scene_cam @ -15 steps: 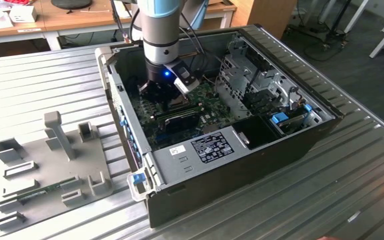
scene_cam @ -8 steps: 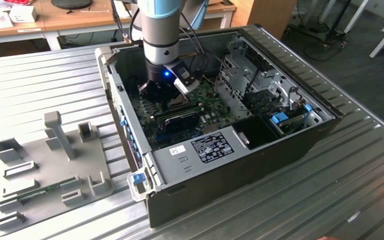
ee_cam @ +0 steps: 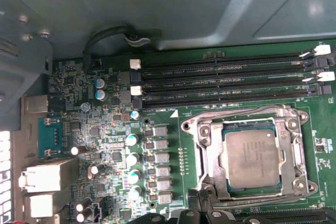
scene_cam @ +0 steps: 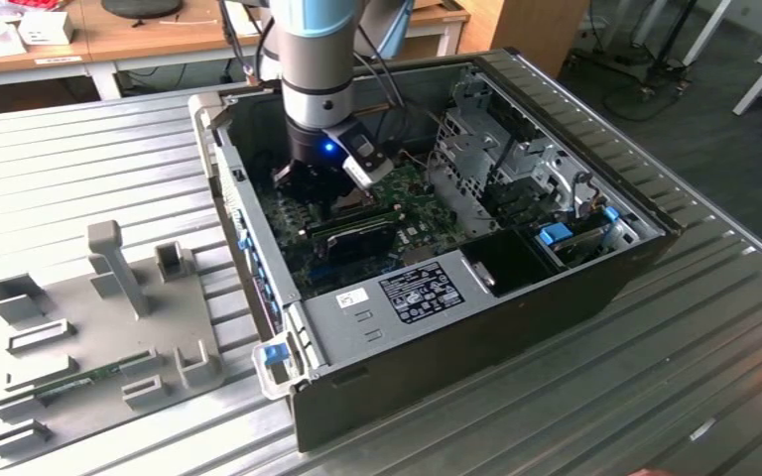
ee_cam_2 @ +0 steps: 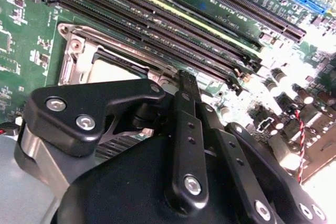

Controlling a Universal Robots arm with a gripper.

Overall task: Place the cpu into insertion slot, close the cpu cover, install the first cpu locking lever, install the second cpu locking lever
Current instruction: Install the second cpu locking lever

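The cpu [ee_cam: 254,158], a flat silvery-beige square, lies in the insertion slot [ee_cam: 190,128] on the green board. The cpu cover [ee_cam: 211,157], a silver frame, rests flat around it. A thin lever rod [ee_cam: 236,115] runs along one edge of the frame. My gripper [ee_cam: 202,208] hangs low over one corner of the socket, and its black links converge to a shut tip [ee_cam_2: 184,80] beside the cover [ee_cam_2: 76,61]. In the exterior view the gripper [scene_cam: 317,188] reaches down into the open computer case.
Long black memory strips [ee_cam: 220,82] run beside the socket, and a row of capacitors [ee_cam: 131,156] stands on another side. A grey drive cage [scene_cam: 500,149] fills the case's far part. A grey fixture plate [scene_cam: 103,327] lies on the ribbed table at the exterior view's left.
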